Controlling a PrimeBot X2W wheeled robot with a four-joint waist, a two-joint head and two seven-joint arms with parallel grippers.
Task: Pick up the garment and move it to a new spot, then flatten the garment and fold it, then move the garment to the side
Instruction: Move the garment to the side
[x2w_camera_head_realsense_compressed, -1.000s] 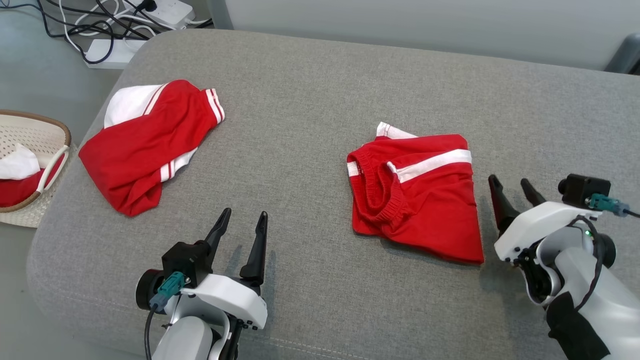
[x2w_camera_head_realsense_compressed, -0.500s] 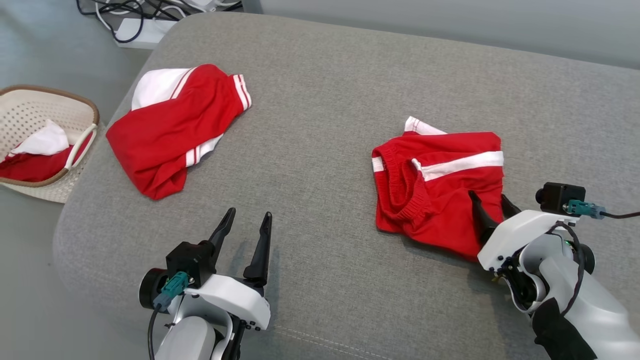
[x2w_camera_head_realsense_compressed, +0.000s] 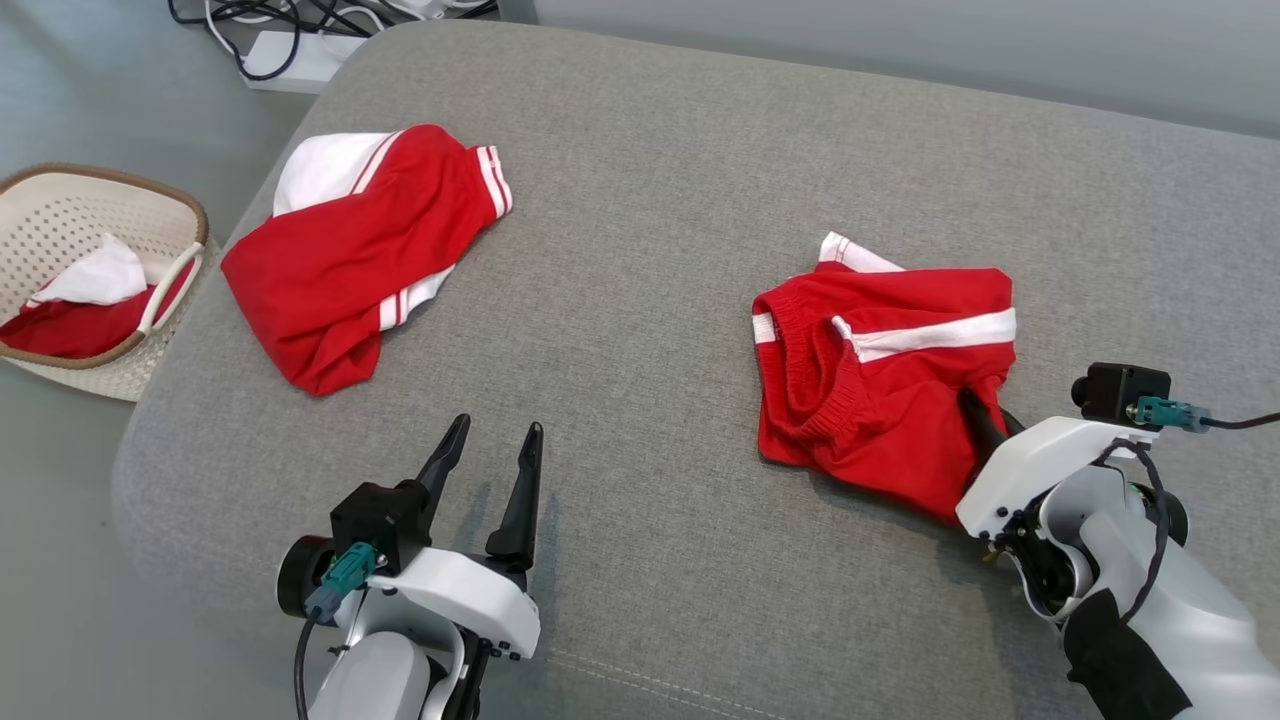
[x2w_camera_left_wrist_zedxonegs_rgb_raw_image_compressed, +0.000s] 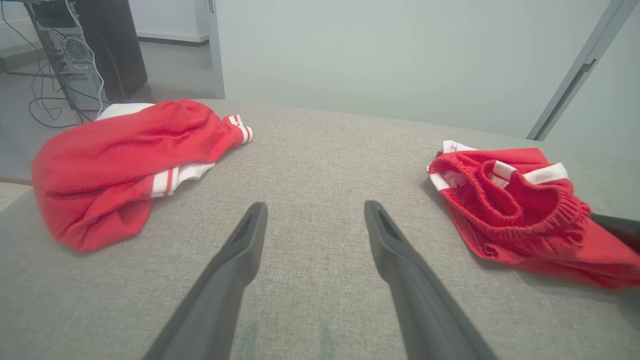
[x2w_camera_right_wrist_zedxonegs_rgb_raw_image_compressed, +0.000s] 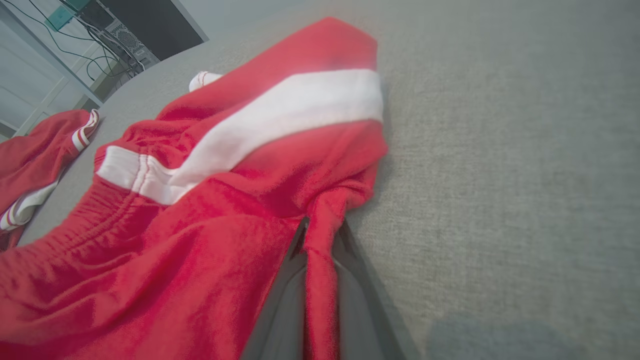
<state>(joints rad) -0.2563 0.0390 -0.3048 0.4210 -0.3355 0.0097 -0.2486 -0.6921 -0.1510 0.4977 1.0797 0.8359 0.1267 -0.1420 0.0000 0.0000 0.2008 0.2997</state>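
Right gripper (x2w_camera_head_realsense_compressed: 980, 412) now clenching on fold of red shorts (x2w_camera_head_realsense_compressed: 880, 370) at their near right corner. Second ago it was standing spread beside cloth; now fingers (x2w_camera_right_wrist_zedxonegs_rgb_raw_image_compressed: 357, 300) closing together, pinching ridge of fabric. Shorts lying crumpled toward right edge of grey cushion (x2w_camera_head_realsense_compressed: 640, 300), not yet lifting. Left gripper (x2w_camera_head_realsense_compressed: 497, 428) hanging spread, holding nothing, near front edge. Second red garment (x2w_camera_head_realsense_compressed: 360, 250) lying at left edge. Grip looking secured, but opening again and leaving shorts in place coming next.

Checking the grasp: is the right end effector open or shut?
Shut: the right end effector pinches a fold of the red shorts between its jaws.
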